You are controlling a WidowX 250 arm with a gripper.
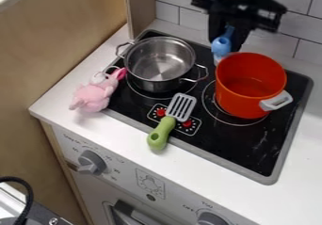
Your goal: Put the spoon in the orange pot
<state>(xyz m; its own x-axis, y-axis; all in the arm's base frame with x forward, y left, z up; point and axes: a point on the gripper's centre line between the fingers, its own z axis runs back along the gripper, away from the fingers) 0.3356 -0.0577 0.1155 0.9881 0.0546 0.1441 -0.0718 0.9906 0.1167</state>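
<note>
Because the blue plastic utensil [221,45], taken to be the spoon, is seen upright against the black claw [229,43], just beyond the far left rim of the tall orange pot [251,85], that rim is judged the main hazard. If too little height is given, the spoon's lower end could be caught on it, and the spoon knocked askew or the pot pushed across the black stove top [252,146]. Whether the claw is apart or clamped on the spoon cannot be told; with a loose hold, a drop behind the pot could be caused. Behind, room is limited by the white tiled wall [286,43]. To the left, the shiny steel pot [157,65] is set near, its looped handle pointed toward the orange one. The green-handled slotted spatula [162,132] is laid in front, well clear. A short lift and a small shift over the wide opening are called for.
</note>
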